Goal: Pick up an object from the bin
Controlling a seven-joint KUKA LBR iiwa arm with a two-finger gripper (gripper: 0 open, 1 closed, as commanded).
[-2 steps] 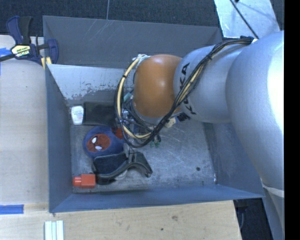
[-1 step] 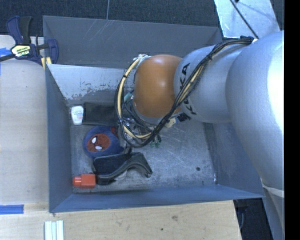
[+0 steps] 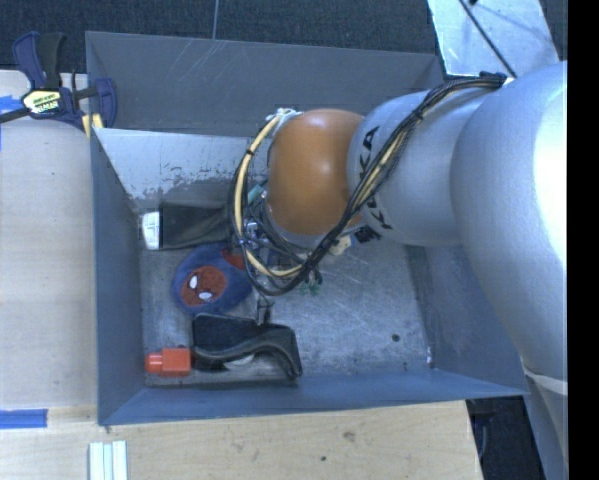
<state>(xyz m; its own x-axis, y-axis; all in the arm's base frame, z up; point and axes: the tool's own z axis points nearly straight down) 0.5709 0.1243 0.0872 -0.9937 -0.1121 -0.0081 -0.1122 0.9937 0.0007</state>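
Scuffed matt metal bin [image 3: 379,318] (glossy orange cover [image 3: 314,168])

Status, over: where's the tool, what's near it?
Tool low mid-bin, at right edge of blue round toy with red face. Black curved object with orange end just in front. Dark tube behind, by back wall.

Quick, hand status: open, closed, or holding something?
Hand: cannot be told; the orange wrist cover mostly hides it, above the blue round toy and black curved thing.
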